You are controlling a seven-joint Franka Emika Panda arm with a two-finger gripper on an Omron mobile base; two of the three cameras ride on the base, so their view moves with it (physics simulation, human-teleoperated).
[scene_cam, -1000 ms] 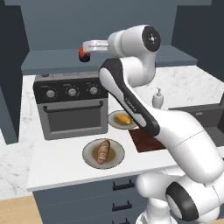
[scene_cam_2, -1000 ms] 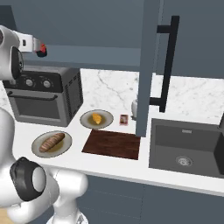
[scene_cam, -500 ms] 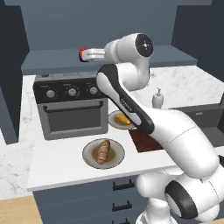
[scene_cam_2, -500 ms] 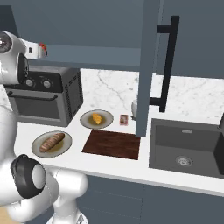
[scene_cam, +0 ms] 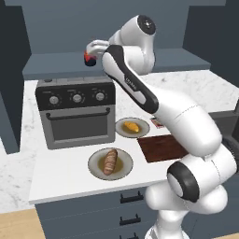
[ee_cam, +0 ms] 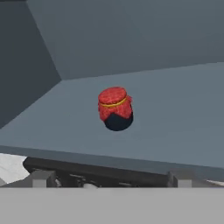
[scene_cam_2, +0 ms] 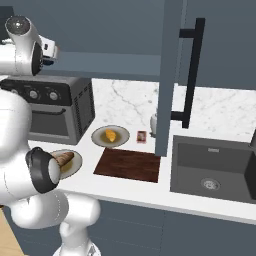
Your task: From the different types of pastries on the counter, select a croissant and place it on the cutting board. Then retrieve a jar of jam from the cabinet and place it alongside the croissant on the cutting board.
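step: we reach for the jar of jam [ee_cam: 115,108], upright on the cabinet [ee_cam: 175,100] shelf, far-left above the oven [scene_cam: 77,114].
gripper [scene_cam: 88,52]: empty; opening we cannot tell.
approach: centre the jar, advance level, close below the lid.

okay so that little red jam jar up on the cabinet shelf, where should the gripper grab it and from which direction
Probably around the jar of jam at its round middle, where the red cloth-like cover meets the dark body, with a finger on either side. Come in level from the open front of the cabinet ledge: the jar stands upright and alone there, its sides free. The gripper is already up at shelf height.
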